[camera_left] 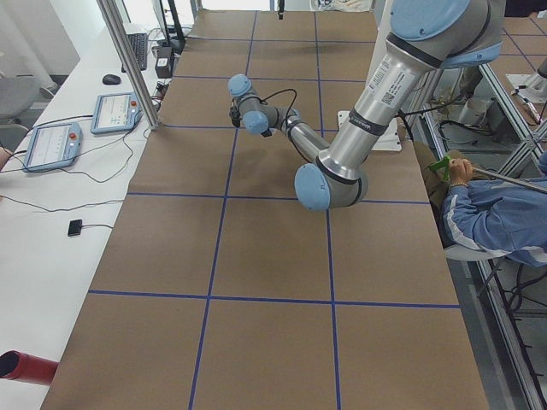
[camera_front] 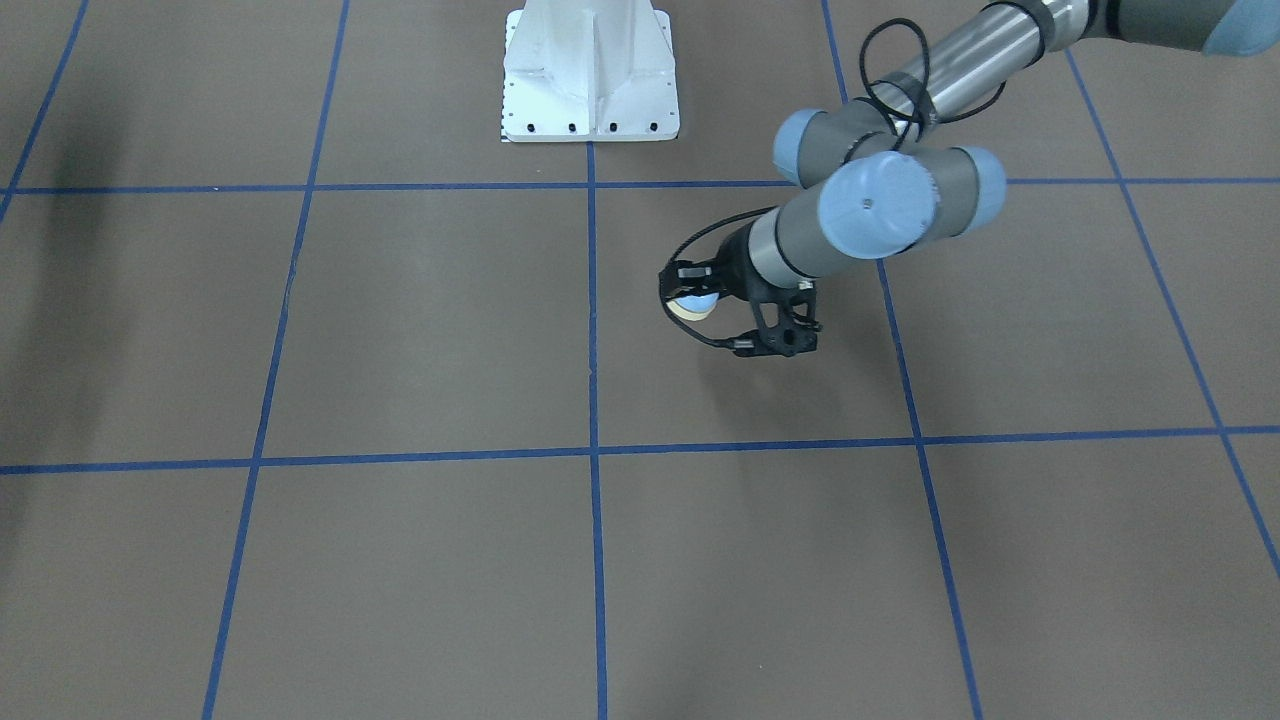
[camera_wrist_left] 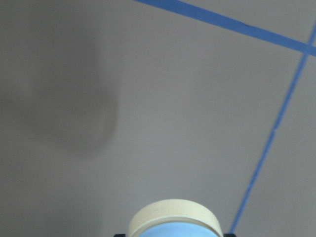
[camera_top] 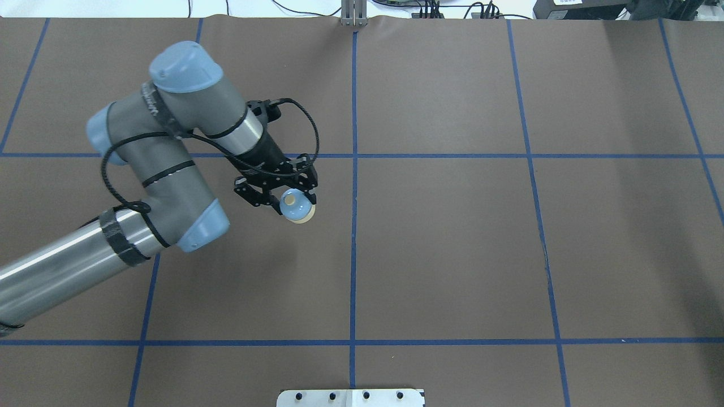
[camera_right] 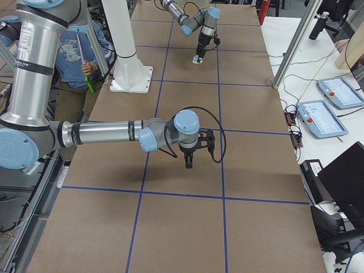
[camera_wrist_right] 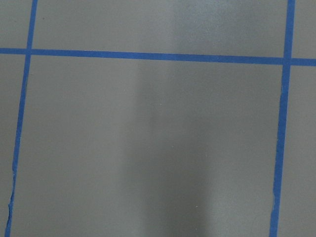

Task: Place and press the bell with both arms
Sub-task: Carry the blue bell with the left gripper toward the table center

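The light-blue bell point(camera_top: 296, 207) with its cream base ring is held in my left gripper point(camera_top: 292, 199), which is shut on it from the sides. The bell hangs a little above the brown table, just left of the centre blue line. It also shows in the front-facing view point(camera_front: 692, 308), in the right exterior view point(camera_right: 196, 59) and in the left wrist view point(camera_wrist_left: 173, 220), base ring forward. My right gripper point(camera_right: 189, 164) points down above the table and shows only in the right exterior view, and it is open. The right wrist view shows only bare table.
The white pedestal base point(camera_front: 590, 80) stands at the robot's edge of the table. Blue tape lines point(camera_top: 354, 226) divide the brown surface into squares. A seated operator point(camera_left: 491, 218) is beside the table. Teach pendants point(camera_right: 323, 118) lie on the side bench.
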